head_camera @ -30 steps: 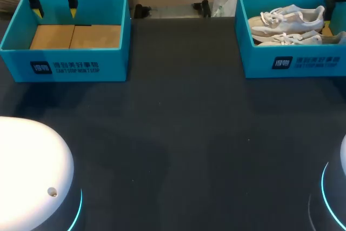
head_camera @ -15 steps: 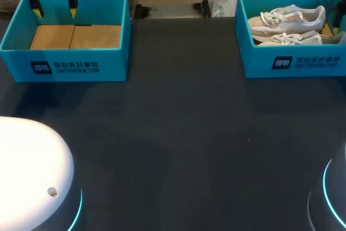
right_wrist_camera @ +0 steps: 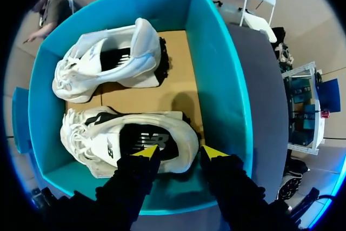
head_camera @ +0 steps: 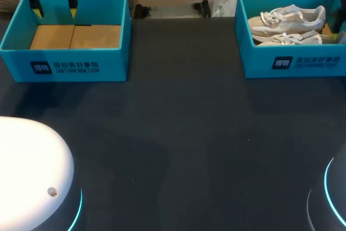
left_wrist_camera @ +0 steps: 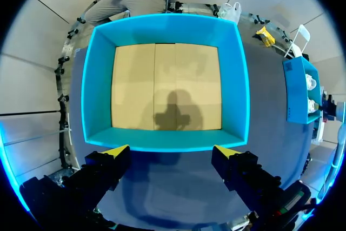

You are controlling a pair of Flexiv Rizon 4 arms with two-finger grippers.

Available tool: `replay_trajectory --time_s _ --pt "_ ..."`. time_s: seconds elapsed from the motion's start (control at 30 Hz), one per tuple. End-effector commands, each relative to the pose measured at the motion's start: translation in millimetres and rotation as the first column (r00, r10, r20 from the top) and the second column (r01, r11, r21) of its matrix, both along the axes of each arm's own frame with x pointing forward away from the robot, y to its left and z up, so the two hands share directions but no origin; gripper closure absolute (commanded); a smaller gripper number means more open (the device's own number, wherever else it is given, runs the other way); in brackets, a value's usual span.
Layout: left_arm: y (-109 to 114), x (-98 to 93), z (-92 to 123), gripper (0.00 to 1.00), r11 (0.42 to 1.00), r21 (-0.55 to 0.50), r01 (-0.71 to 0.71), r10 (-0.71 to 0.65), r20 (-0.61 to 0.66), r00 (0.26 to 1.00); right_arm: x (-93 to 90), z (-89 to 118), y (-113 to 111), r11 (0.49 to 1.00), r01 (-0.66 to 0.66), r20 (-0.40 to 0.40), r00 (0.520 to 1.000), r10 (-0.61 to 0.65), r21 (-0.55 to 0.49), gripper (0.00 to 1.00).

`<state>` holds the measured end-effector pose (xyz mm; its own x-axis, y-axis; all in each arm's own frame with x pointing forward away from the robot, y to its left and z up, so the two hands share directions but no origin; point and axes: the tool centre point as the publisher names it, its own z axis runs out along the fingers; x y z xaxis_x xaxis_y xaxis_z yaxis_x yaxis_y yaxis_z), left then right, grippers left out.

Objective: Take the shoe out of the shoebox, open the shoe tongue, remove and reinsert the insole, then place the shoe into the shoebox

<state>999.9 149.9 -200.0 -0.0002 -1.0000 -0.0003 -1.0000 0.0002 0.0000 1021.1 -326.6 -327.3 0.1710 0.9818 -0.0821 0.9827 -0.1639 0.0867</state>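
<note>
My right claw (right_wrist_camera: pixel 179 154) hangs open just above the heel of the near shoe (right_wrist_camera: pixel 102 139), one of two in the shoebox (right_wrist_camera: pixel 221 79) at the bench's far right corner. It looks light and soft, so I'd pinch the firmer heel collar. My left claw (left_wrist_camera: pixel 171 151), also open, hovers over the empty box (left_wrist_camera: pixel 97 106) at the far left corner.

— A robotics lab, by every sign: a plain dark counter (head_camera: pixel 178 133) laid out like a test bench.
— And the left arm (head_camera: pixel 27 160) comes in at the near corner, a white housing ringed in cyan light.
— Two matching teal boxes at the far corners, the left shoebox (head_camera: pixel 65 68) and the right shoebox (head_camera: pixel 292 63).
— A yellow-tipped left tool (head_camera: pixel 54 12) hangs over one, and white shoes (head_camera: pixel 286 17) lie in the other. It's a staged trial set-up, no shop or home.
</note>
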Motion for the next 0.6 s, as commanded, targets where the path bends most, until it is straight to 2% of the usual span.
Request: replay_trajectory --time_s 0.03,0.1,0.2,0.43,0.53,0.6 --pt "0 0.1 0 0.0 1.0 0.0 0.0 0.0 0.0 1.0 2.1 -9 -3 1.0 0.008 0.005 1.0 -0.008 0.002 0.51" --pt "0 0.1 0 0.0 1.0 0.0 0.0 0.0 0.0 1.0 2.0 -12 -4 1.0 0.005 0.014 1.0 -0.005 0.005 0.48" --pt "0 0.1 0 0.0 1.0 0.0 0.0 0.0 0.0 1.0 3.6 -16 -6 1.0 0.005 0.023 1.0 -0.005 0.007 0.51" --pt "0 0.1 0 0.0 1.0 0.0 0.0 0.0 0.0 1.0 5.1 -29 -7 1.0 -0.003 0.028 1.0 0.004 -0.003 0.49" --pt "0 0.1 0 0.0 1.0 0.0 0.0 0.0 0.0 1.0 5.0 -36 -5 1.0 -0.011 0.026 1.0 0.011 -0.016 0.42" --pt "0 0.1 0 0.0 1.0 0.0 0.0 0.0 0.0 1.0 5.5 -41 -4 1.0 -0.013 0.023 1.0 0.014 -0.017 0.45"
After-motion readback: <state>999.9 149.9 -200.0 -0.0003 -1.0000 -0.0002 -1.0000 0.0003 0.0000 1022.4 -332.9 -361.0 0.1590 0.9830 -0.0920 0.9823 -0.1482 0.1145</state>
